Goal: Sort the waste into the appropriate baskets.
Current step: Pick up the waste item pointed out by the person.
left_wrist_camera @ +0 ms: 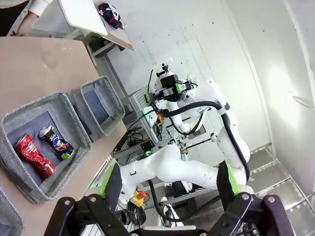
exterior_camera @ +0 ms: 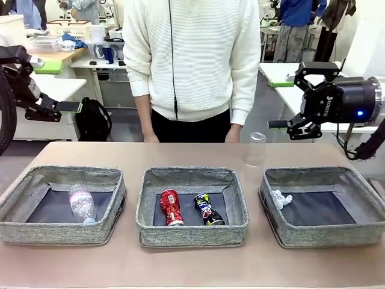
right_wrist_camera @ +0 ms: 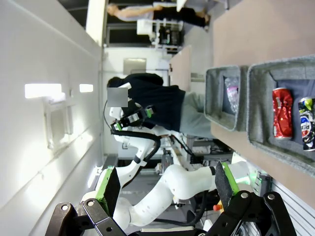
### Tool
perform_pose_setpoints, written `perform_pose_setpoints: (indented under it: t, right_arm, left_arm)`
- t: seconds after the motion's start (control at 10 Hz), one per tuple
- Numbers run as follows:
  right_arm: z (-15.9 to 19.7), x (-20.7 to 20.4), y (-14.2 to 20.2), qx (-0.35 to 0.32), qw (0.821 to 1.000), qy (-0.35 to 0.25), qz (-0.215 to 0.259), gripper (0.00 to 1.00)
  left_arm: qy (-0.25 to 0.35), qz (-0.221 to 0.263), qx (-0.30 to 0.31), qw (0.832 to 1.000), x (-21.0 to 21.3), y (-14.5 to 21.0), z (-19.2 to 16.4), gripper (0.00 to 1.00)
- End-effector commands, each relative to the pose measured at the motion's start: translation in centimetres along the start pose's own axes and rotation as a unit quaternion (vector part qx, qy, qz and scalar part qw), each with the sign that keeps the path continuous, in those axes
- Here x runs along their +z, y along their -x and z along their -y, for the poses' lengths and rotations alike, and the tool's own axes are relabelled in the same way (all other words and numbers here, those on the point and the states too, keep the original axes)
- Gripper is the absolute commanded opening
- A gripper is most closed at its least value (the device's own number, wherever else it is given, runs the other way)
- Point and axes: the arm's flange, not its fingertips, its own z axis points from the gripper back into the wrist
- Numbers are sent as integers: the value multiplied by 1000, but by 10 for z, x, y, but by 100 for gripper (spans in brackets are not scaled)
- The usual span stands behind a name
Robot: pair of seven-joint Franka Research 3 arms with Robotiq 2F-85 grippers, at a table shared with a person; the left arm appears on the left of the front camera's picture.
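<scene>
Front view cuts both arms off at the picture's sides. The clear plastic cup (exterior_camera: pixel 255 149) is hard to read. It stands upside down on the table (exterior_camera: pixel 129 158) beyond the gap between the middle basket (exterior_camera: pixel 192 235) and the right basket (exterior_camera: pixel 325 235), and its edges nearly vanish against the table top and the grey floor behind it. In the left wrist view the cup is a faint smudge, and the right wrist view clips the dark multicoloured crushed can (right_wrist_camera: pixel 307 123) at the picture's edge.

The clear plastic bottle (exterior_camera: pixel 82 203) lies crumpled on its side in the left basket (exterior_camera: pixel 60 232). The red crushed can (exterior_camera: pixel 171 208) and the dark can lie side by side in the middle basket. The crumpled white paper ball (exterior_camera: pixel 280 198) sits against the right basket's left wall. All three baskets are grey weave with dark floors.

Both the left gripper (exterior_camera: pixel 57 84) and the right gripper (exterior_camera: pixel 280 103) hang above the table, well apart from the waste. Each has its fingers spread wide and nothing between them.

The left wrist view looks past the green pads at the two cans and the right basket, where I cannot make out the ball. The right wrist view takes in the bottle and the cans.
</scene>
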Motion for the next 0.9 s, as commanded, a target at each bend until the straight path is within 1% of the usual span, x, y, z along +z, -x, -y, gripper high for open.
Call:
perform_pose_setpoints:
  t: [0.0,0.8]
  right_arm:
    - [-3,0,-1,-4,1000,-1,-2,100]
    - [-3,0,-1,-4,1000,-1,-2,100]
  left_arm:
    - [11,4,-10,1000,-2,1,-1,100]
    - [11,4,-10,1000,-2,1,-1,100]
